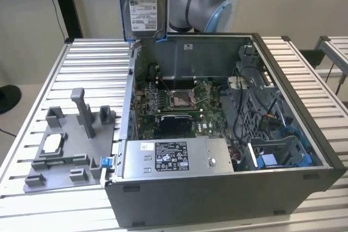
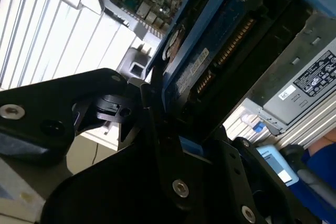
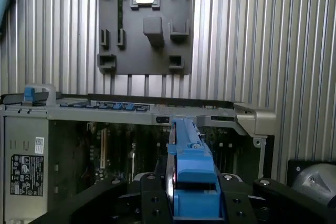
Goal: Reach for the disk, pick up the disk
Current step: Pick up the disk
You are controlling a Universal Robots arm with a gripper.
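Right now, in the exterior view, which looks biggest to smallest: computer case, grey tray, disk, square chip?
1. Computer case
2. Grey tray
3. Disk, raised and partly cut off, so its rank is unsure
4. Square chip

disk point(image 1: 144, 10) cut off at exterior view's upper edge, its print seemingly illegible, arm point(image 1: 204, 4) cropped too

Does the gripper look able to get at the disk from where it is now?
Yes, it seems: the gripper is shut on the disk, which hangs above the open computer case, clear of it, with nothing between them.
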